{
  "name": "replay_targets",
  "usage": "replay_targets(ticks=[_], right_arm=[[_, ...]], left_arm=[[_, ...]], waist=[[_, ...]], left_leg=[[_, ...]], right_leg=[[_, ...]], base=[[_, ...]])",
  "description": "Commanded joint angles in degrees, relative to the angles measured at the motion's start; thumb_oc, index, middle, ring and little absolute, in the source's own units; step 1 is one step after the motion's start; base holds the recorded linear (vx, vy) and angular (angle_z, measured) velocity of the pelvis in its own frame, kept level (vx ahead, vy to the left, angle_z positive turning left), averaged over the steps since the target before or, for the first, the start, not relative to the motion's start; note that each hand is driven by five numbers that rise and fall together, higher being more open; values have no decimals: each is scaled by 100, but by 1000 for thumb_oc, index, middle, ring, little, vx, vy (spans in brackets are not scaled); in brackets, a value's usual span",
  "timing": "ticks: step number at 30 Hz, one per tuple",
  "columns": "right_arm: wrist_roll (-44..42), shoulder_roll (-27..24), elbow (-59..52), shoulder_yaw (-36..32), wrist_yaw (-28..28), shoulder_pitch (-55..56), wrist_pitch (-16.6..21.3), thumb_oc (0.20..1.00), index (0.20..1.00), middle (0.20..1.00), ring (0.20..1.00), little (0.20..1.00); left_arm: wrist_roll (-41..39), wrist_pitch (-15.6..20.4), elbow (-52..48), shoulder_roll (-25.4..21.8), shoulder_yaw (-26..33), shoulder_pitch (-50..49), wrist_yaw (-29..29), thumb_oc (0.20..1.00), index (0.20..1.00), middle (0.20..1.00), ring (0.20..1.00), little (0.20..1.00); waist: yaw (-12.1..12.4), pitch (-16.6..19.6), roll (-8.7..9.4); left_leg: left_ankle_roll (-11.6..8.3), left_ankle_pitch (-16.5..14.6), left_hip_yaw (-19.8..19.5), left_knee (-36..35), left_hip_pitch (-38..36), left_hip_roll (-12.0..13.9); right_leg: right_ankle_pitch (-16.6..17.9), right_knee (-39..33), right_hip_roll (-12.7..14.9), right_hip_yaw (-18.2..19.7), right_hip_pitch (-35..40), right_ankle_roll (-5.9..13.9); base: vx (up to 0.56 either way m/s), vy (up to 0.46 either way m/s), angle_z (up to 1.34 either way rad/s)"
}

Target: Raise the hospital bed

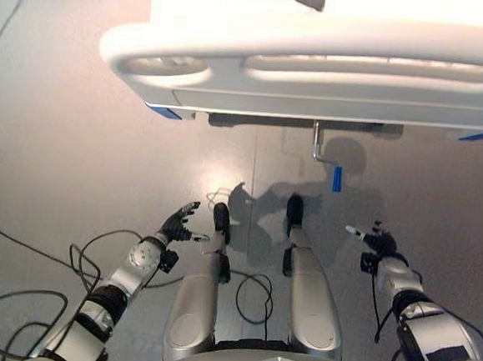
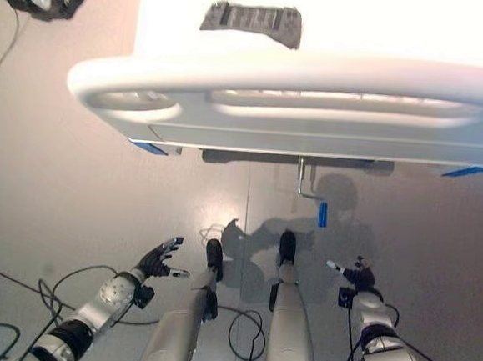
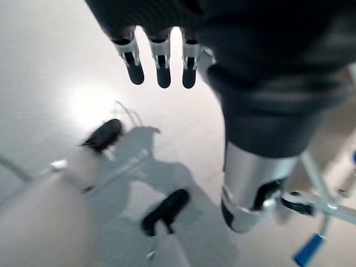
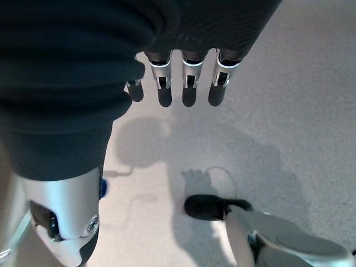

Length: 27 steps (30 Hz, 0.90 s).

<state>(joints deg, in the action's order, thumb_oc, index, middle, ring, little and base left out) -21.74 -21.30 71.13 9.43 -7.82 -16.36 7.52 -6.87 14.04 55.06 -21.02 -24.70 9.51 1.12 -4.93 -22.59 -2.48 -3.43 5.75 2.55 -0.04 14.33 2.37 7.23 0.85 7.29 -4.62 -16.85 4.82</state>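
both hands, left (image 1: 178,223) and right (image 1: 376,240), hang released; right should grasp the crank (image 1: 336,178), centre frame, under the bed (image 1: 317,65).

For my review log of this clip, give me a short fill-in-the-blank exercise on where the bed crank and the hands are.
1. The crank hangs under the white footboard and ends in a ____ grip.
2. The right hand holds ____.
3. The left hand has its fingers ____.
4. Both hands hover over the ____, short of the crank.

Missing words: blue; nothing; open; floor
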Motion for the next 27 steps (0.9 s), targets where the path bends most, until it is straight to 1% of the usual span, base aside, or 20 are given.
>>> replay_targets(ticks=[1, 2, 3, 4, 6, 7, 8, 10, 12, 15, 18, 19, 25, 27], right_arm=[[426, -138, -102, -65, 65, 332, -7, 1000, 1000, 1000, 1000, 1000], [519, -88, -203, -60, 86, 499, -4, 1000, 1000, 1000, 1000, 1000], [692, -12, -105, -65, 105, 770, -32, 1000, 1000, 1000, 1000, 1000], [692, -12, -105, -65, 105, 770, -33, 1000, 1000, 1000, 1000, 1000], [837, 71, -112, -82, 106, 950, -41, 1000, 1000, 1000, 1000, 1000], [838, 71, -115, -82, 105, 954, -42, 1000, 1000, 1000, 1000, 1000], [994, 135, -210, -58, 57, 1129, -14, 1000, 1000, 1000, 1000, 1000], [1087, 193, -202, -66, 88, 1272, -29, 1000, 1000, 1000, 1000, 1000], [1056, 290, -140, -93, 136, 1385, -47, 1000, 1000, 1000, 1000, 1000], [1128, 430, -63, -90, 217, 1552, -68, 1000, 1000, 1000, 1000, 1000], [1055, 497, -28, -134, 229, 1543, -77, 1000, 1000, 1000, 1000, 1000], [970, 544, -15, -171, 259, 1516, -69, 1000, 1000, 1000, 1000, 1000], [916, 623, 18, -203, 255, 1495, -60, 1000, 1000, 1000, 1000, 1000], [929, 676, 47, -158, 267, 1474, -81, 1000, 1000, 1000, 1000, 1000]], left_arm=[[240, 68, 163, 6, 274, -41, -73, 1000, 1000, 1000, 1000, 1000], [276, 80, 210, 23, 323, -122, -89, 1000, 1000, 1000, 1000, 1000], [392, 103, 231, 78, 407, -274, -96, 1000, 1000, 1000, 1000, 1000], [392, 103, 230, 78, 407, -274, -96, 1000, 1000, 1000, 1000, 1000], [454, 89, 380, 161, 554, -351, -160, 1000, 1000, 1000, 1000, 1000], [455, 91, 381, 162, 554, -354, -161, 1000, 1000, 1000, 1000, 1000], [421, 66, 587, 285, 763, -447, -252, 1000, 1000, 1000, 1000, 1000], [413, 47, 680, 359, 905, -557, -291, 1000, 1000, 1000, 1000, 1000], [378, 12, 795, 439, 1069, -633, -316, 1000, 1000, 1000, 1000, 1000], [565, -39, 1161, 513, 1234, -732, -321, 1000, 1000, 1000, 1000, 1000], [622, -68, 1251, 498, 1293, -757, -326, 1000, 1000, 1000, 1000, 1000], [568, -87, 1279, 510, 1352, -774, -326, 1000, 1000, 1000, 1000, 1000], [432, -101, 1348, 604, 1484, -843, -368, 1000, 1000, 1000, 1000, 1000], [449, -114, 1446, 641, 1497, -841, -378, 1000, 1000, 1000, 1000, 1000]], waist=[[127, 394, 74], [150, 503, 85], [184, 737, 103], [182, 733, 103], [206, 954, 137], [205, 944, 137], [235, 1155, 179], [240, 1364, 204], [249, 1533, 225], [220, 1727, 265], [180, 1789, 283], [144, 1862, 303], [88, 1972, 353], [79, 2020, 405]], left_leg=[[-147, -379, -410, 537, 85, -45], [-147, -369, -437, 472, -53, -33], [-148, -366, -484, 309, -346, -30], [-148, -365, -485, 307, -352, -30], [-146, -382, -493, 179, -612, -12], [-146, -380, -494, 168, -633, -11], [-124, -402, -467, -19, -918, 0], [-102, -414, -408, -190, -1145, 2], [-84, -410, -361, -336, -1361, 0], [-62, -464, -259, -484, -1708, 16], [-47, -488, -191, -476, -1779, 6], [-39, -501, -133, -485, -1832, 5], [-33, -558, -18, -496, -2010, 33], [-31, -578, 6, -496, -2087, 41]], right_leg=[[-734, 701, -3, -244, 151, 473], [-733, 634, 1, -313, 306, 479], [-717, 404, 4, -422, 665, 497], [-717, 401, 3, -424, 672, 497], [-665, 207, 12, -479, 949, 514], [-661, 195, 9, -481, 970, 514], [-570, -32, 27, -496, 1224, 548], [-517, -181, 11, -470, 1390, 569], [-510, -266, -1, -450, 1557, 575], [-537, -389, 13, -416, 1888, 578], [-546, -398, 18, -362, 1957, 568], [-553, -393, 13, -322, 1985, 552], [-556, -411, 9, -255, 2112, 538], [-563, -426, 14, -236, 2186, 529]], base=[[107, -25, 22], [123, -16, 32], [89, -7, 30], [63, 11, 22], [27, 19, 22], [26, 55, 12], [50, 63, -3], [52, 72, -6], [38, 52, -5], [38, 53, -5], [4, 27, -13], [3, 31, -14], [20, 29, -17], [26, 7, -8]])
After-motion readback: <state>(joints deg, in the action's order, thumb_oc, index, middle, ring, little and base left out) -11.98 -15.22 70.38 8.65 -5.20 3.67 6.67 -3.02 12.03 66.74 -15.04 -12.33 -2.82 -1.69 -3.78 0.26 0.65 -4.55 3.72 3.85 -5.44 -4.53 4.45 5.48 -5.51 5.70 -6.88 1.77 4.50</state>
